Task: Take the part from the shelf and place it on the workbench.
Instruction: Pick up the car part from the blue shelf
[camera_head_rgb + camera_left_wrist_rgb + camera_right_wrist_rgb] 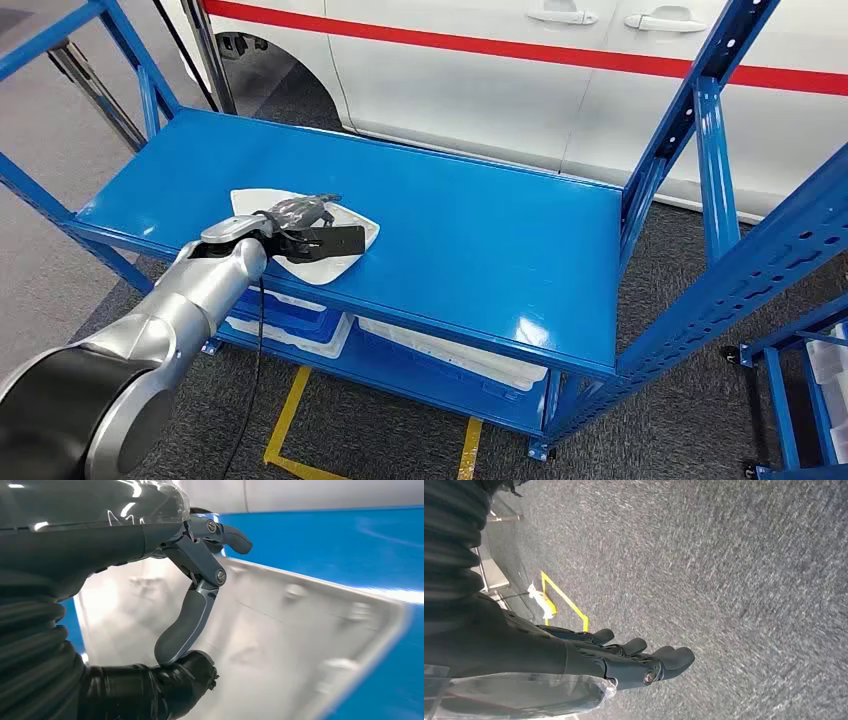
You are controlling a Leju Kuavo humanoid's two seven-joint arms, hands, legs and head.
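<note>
A white car [600,90] with a red stripe stands across the far side, from about eleven to two o'clock, its wheel arch at eleven. In front of it is the blue shelf [480,240], its top board glossy, with blue uprights rising at one and three o'clock. White trays [450,355] lie on the lower level, at about six o'clock under the board. The grey carpet floor [724,580] carries yellow tape lines [285,420] near the foot of the shelf. The silver left arm [190,300] reaches in from eight o'clock toward the middle-left of the board. There the part [345,240], a flat white panel with rounded corners, lies on the shelf board near its front edge. The left robot hand [300,225] is over it: in the left wrist view a grey finger [185,625] curls down to meet the dark thumb [195,672] above the middle of the panel [280,630], with the part not pinched between them. The right robot hand [624,655] hangs over the carpet, fingers nearly straight and close together, holding nothing.
</note>
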